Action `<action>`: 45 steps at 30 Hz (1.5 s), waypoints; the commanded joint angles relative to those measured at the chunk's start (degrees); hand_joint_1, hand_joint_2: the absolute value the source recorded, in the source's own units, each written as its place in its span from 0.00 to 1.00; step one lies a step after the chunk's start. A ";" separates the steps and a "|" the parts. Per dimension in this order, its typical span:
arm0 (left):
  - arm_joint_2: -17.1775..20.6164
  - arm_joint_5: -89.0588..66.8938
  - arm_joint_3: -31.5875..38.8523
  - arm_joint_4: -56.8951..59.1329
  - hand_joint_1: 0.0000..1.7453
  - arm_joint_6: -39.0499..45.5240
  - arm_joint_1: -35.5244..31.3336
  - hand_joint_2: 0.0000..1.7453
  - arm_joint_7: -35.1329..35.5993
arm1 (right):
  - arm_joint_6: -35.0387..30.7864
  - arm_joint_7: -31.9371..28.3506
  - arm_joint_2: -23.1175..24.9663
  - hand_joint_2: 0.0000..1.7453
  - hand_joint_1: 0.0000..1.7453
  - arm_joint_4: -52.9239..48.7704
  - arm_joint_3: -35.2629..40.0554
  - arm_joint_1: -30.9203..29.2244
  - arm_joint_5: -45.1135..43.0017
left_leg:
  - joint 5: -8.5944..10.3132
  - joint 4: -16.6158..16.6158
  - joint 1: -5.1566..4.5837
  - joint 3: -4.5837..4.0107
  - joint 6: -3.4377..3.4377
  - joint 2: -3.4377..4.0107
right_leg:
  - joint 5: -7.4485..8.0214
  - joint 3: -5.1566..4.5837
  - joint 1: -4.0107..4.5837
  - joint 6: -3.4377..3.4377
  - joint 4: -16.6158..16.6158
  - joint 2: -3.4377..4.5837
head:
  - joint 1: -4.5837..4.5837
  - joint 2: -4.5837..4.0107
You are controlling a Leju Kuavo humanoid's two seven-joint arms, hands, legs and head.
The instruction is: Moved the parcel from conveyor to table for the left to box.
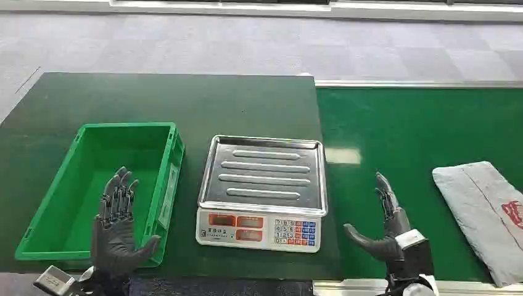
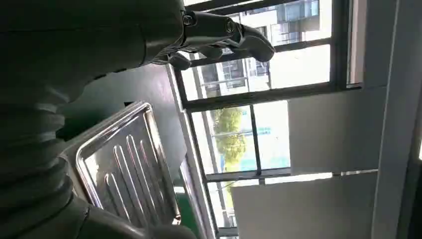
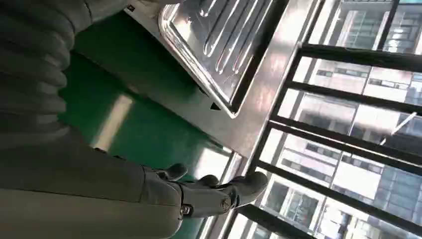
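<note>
grey parcel point(image 1: 484, 213) with red print, flat on green conveyor point(image 1: 401, 129), empty green box point(image 1: 92, 185) on table

scale point(image 1: 261, 192) — steel tray, centre of table | windows point(image 2: 259, 99) — behind

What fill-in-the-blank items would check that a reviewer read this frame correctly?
1. The grey parcel lies on the ____ conveyor belt.
2. The steel-topped scale stands between the belt and the green ____.
3. The left hand hovers over the crate, holding ____.
4. The right hand has its fingers ____, beside the parcel.

Missing words: green; crate; nothing; apart
</note>
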 commanded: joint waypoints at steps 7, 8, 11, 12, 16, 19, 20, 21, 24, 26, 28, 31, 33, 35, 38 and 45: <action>0.45 2.15 -0.43 1.05 0.00 -0.74 -0.08 1.00 0.02 | -4.71 0.25 0.84 1.00 0.00 -1.30 -8.93 -2.31 -1.81 | 0.00 -0.12 0.00 0.15 -0.05 -0.02 | 0.00 0.15 0.01 -0.05 -0.12 -0.05 | 0.00 0.00; 0.26 2.30 -0.46 0.66 0.00 -0.70 0.09 1.00 0.02 | -5.16 0.50 1.17 1.00 0.00 -1.99 -9.99 -2.30 -1.35 | 0.00 -0.19 0.00 0.23 -0.07 0.00 | 0.00 0.22 0.01 -0.07 -0.17 -0.04 | 0.00 0.00; -0.96 1.90 -0.68 -0.39 0.00 0.00 0.88 1.00 0.08 | -17.72 4.46 2.08 1.00 0.00 -4.16 -15.24 -3.14 12.85 | -0.02 -0.05 -0.03 0.07 -0.03 -0.03 | -0.02 0.08 -0.03 -0.04 -0.03 -0.06 | 0.00 0.00; -1.33 1.62 -0.68 -0.89 0.00 0.07 1.13 1.00 0.37 | -28.26 8.59 1.45 1.00 0.00 -3.67 -16.46 -3.91 27.26 | -0.01 -0.11 -0.03 0.13 -0.04 -0.06 | -0.03 0.15 -0.03 -0.05 -0.09 -0.10 | 0.00 0.00; -1.56 1.33 -0.32 -0.69 0.00 0.50 0.55 1.00 0.85 | -37.10 17.58 0.18 1.00 0.00 -0.68 -17.88 -6.45 49.45 | -0.02 -0.08 -0.01 0.10 -0.01 0.00 | 0.01 0.13 -0.01 -0.03 -0.11 -0.03 | 0.02 -0.02; -1.54 1.61 -0.18 -0.53 0.00 0.53 0.57 1.00 0.75 | -37.44 17.83 -0.10 1.00 0.00 1.74 -19.10 -7.67 49.04 | -0.06 -0.10 0.01 0.17 0.00 0.11 | 0.04 0.16 0.02 -0.05 -0.13 0.08 | 0.00 0.00; -1.56 1.63 -0.17 -0.50 0.00 0.52 0.47 1.00 0.74 | -37.39 17.72 -0.33 1.00 0.00 2.04 -19.27 -7.45 49.04 | -0.08 -0.16 0.00 0.25 -0.03 0.10 | 0.04 0.22 0.01 -0.07 -0.17 0.06 | 0.00 0.00; -1.63 1.66 -0.09 0.01 0.00 0.30 -0.08 1.00 0.74 | -37.75 17.74 -0.40 1.00 0.00 2.40 -19.76 -7.43 48.98 | -0.06 -0.21 0.00 0.31 -0.05 0.10 | 0.05 0.27 0.01 -0.08 -0.22 0.05 | 0.00 0.00; -1.91 1.63 0.15 0.05 0.00 0.17 -1.02 1.00 0.90 | -37.99 17.51 -0.23 1.00 0.00 1.82 -19.94 -6.94 48.82 | -0.06 -0.16 0.03 0.25 -0.02 -0.14 | -0.01 0.32 0.05 -0.06 -0.21 -0.20 | 0.00 0.00; -1.95 1.61 0.20 -0.08 0.00 0.29 -1.00 1.00 0.98 | -38.06 17.99 -0.36 1.00 0.00 1.96 -20.00 -6.98 49.47 | -0.09 -0.12 0.02 0.23 0.00 0.01 | 0.00 0.24 0.03 -0.05 -0.15 -0.06 | 0.00 0.00; -1.86 1.72 0.19 -0.07 0.00 0.40 -0.37 1.00 0.95 | -38.31 18.17 -0.79 1.00 0.00 2.39 -20.89 -7.24 49.43 | -0.10 -0.09 0.00 0.20 0.01 0.03 | -0.01 0.19 0.01 -0.02 -0.11 -0.04 | 0.02 0.00; -1.94 1.95 0.09 0.16 0.00 0.26 -0.05 1.00 0.76 | -38.59 18.32 -0.71 1.00 0.00 2.40 -22.12 -7.46 49.24 | -0.09 -0.13 0.01 0.25 0.00 0.00 | -0.02 0.25 0.02 -0.04 -0.15 -0.07 | 0.00 0.00; -2.12 2.00 -0.06 0.46 0.00 0.03 -0.19 1.00 0.73 | -37.02 19.34 -1.59 1.00 0.00 4.04 -23.62 -8.45 47.95 | -0.09 -0.11 0.00 0.23 0.01 -0.02 | -0.02 0.24 0.01 -0.03 -0.14 -0.08 | 0.00 0.00; -2.06 1.98 -0.31 1.00 0.00 -0.14 -0.69 1.00 0.74 | -36.31 18.75 -2.86 1.00 0.00 6.00 -24.62 -9.40 47.09 | -0.09 -0.11 0.00 0.23 0.01 0.00 | -0.03 0.25 0.01 0.01 -0.14 -0.05 | 0.00 0.00; -1.00 1.83 -1.47 2.56 0.00 -0.49 -2.41 1.00 0.76 | -31.68 19.42 -9.29 1.00 0.00 21.19 -28.66 -17.02 43.58 | -0.04 -0.21 0.00 0.32 0.01 -0.06 | 0.01 0.37 0.00 0.00 -0.27 -0.12 | 0.02 0.00; 0.23 2.52 -3.65 5.67 0.00 -0.57 -5.23 1.00 0.85 | -12.95 36.29 -27.86 1.00 0.00 69.41 -28.04 -31.89 52.52 | -0.02 -0.13 -0.08 0.38 0.14 -0.07 | 0.16 0.49 -0.05 0.19 -0.36 -0.11 | 0.00 0.00</action>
